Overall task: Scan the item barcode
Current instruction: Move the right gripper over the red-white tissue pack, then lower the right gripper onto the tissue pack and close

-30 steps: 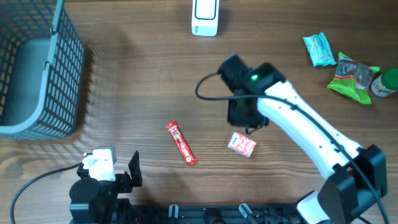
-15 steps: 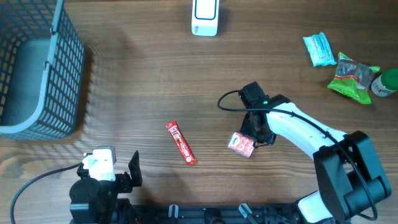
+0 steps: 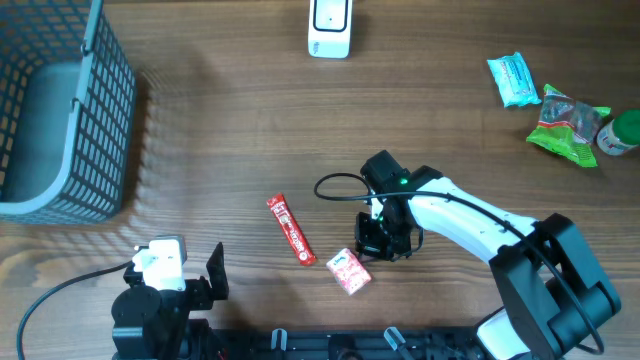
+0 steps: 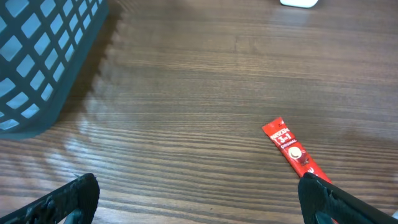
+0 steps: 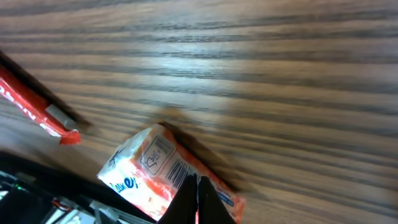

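Open the right jaws — clenched, tips touching the packet [image 5: 146, 165] — and pinch its edge, keeping the barcode [image 5: 180, 171] uncovered, left jaws spread wide, idle.

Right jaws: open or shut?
Shut: right gripper jaws meet in a point over the pink packet; whether they pinch it, cannot tell.
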